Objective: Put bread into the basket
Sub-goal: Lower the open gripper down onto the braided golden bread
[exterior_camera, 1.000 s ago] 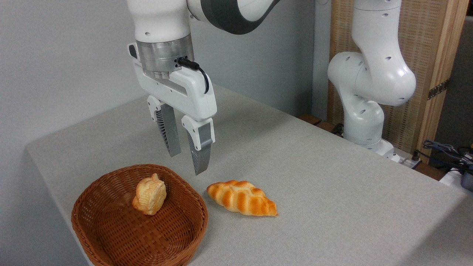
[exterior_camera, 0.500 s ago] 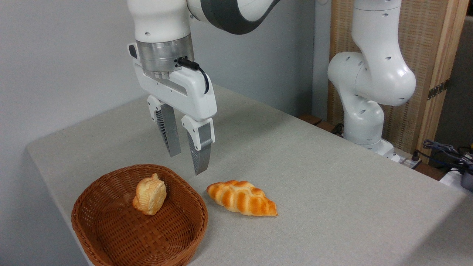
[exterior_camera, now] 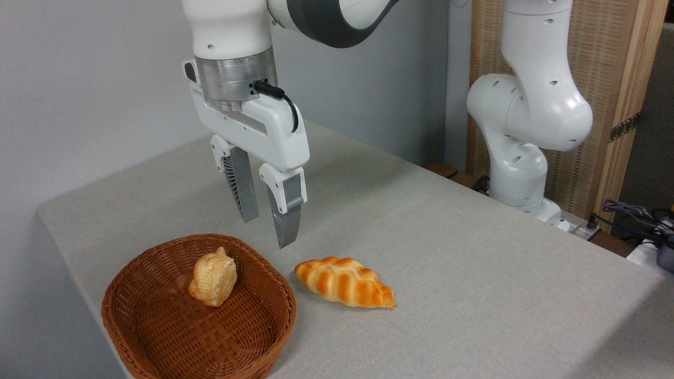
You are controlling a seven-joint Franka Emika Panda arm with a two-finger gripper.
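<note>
The bread (exterior_camera: pixel 344 282), a braided golden-orange loaf, lies on the grey table just right of the basket (exterior_camera: pixel 131 329), a reddish-brown wicker oval at the front left. My gripper (exterior_camera: pixel 267 232) hangs in the air above the basket's far right rim, up and to the left of the loaf. Its two grey fingers (exterior_camera: pixel 286 221) point down with a wide gap between them and nothing held.
A small pale fish-shaped pastry (exterior_camera: pixel 213 277) leans inside the basket near its far side. The arm's white base (exterior_camera: pixel 518 158) stands at the table's back right. Cables (exterior_camera: pixel 632 213) lie at the far right edge. The table's left edge (exterior_camera: pixel 68 252) runs close to the basket.
The gripper has not moved. The bread and basket have not moved.
</note>
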